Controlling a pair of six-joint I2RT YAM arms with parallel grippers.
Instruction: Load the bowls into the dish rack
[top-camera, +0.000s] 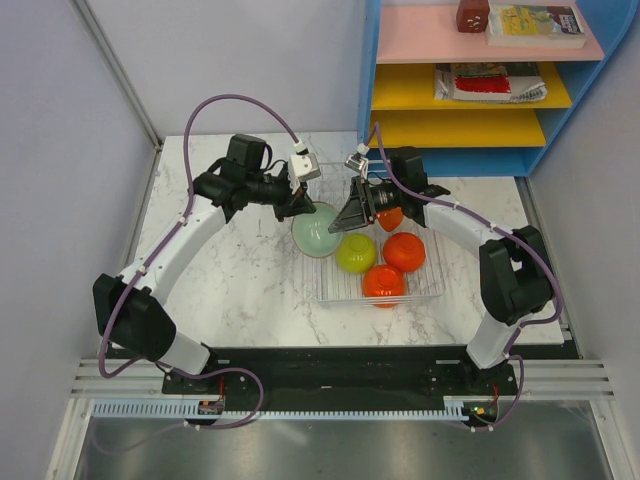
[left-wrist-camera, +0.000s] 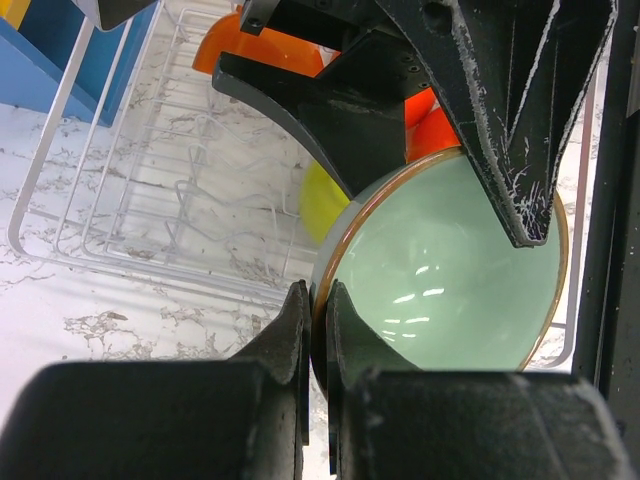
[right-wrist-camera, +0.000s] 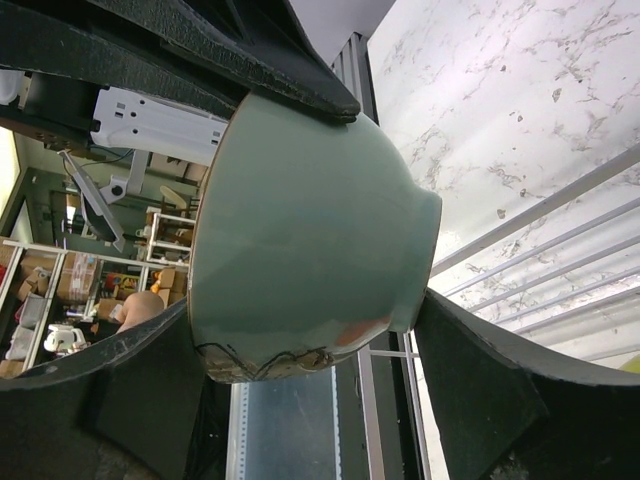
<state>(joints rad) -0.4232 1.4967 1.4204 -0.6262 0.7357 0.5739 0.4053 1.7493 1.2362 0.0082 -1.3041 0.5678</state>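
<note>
Over marble (top-camera: 240, 275), left hand (left-wrist-camera: 318, 300) pinches sage bowl (left-wrist-camera: 440, 270); right hand's (top-camera: 347, 222) grip unclear.

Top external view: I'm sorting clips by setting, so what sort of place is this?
Probably a robotics lab cell, staged like a kitchen: plain partition walls, marble-patterned table, wire dish rack holding bowls.

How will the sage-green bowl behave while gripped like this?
Probably stiff: the sage-green bowl looks undistorted though the left claw pinches only its rim. Its glossy surface may slip. Held on edge, it could roll if released.
</note>
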